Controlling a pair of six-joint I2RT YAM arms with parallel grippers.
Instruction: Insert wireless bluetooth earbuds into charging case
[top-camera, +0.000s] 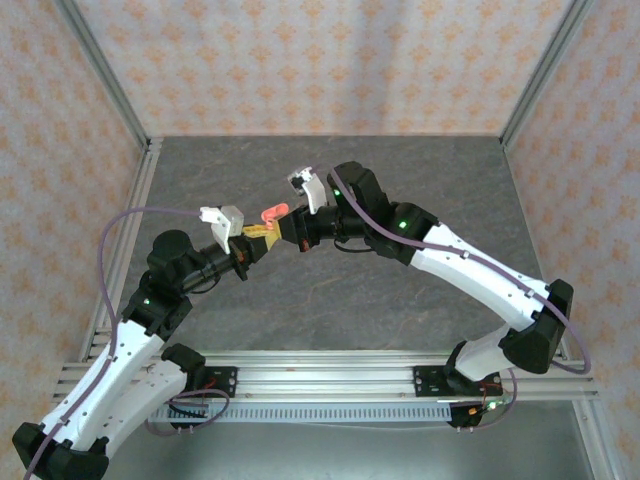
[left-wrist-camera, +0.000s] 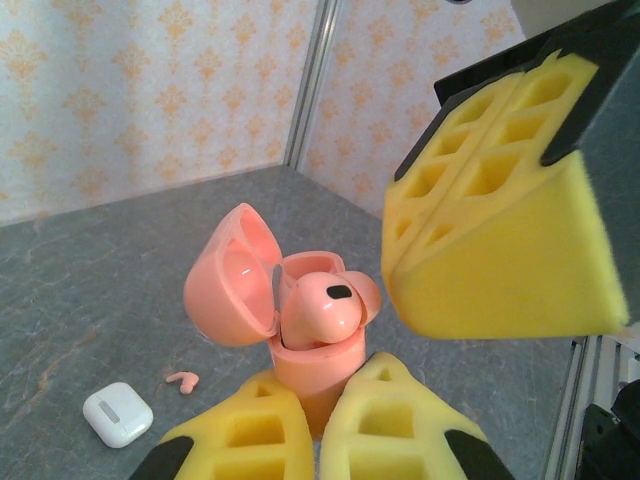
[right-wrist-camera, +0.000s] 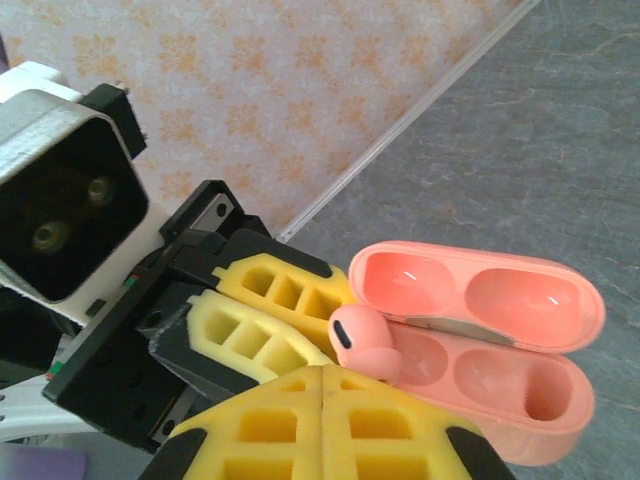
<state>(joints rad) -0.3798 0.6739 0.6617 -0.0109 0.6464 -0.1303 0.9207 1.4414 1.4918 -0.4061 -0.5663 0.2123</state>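
Note:
My left gripper (left-wrist-camera: 318, 388) is shut on the base of a coral-pink charging case (left-wrist-camera: 312, 362), holding it above the table with its lid (left-wrist-camera: 232, 280) swung open. A coral-pink earbud (left-wrist-camera: 320, 305) sits tilted in one well, its head sticking out. My right gripper (right-wrist-camera: 322, 372) is shut with nothing between its fingers, and its tips are right beside that earbud (right-wrist-camera: 362, 340). The case's other well (right-wrist-camera: 530, 385) is empty. From above, both grippers, left (top-camera: 258, 233) and right (top-camera: 284, 229), meet mid-table at the case (top-camera: 272, 212).
On the grey table lie a closed white case (left-wrist-camera: 117, 413) and, just beside it, a loose coral-pink earbud (left-wrist-camera: 182, 379). Patterned walls and metal frame posts (left-wrist-camera: 308, 90) close off the back and sides.

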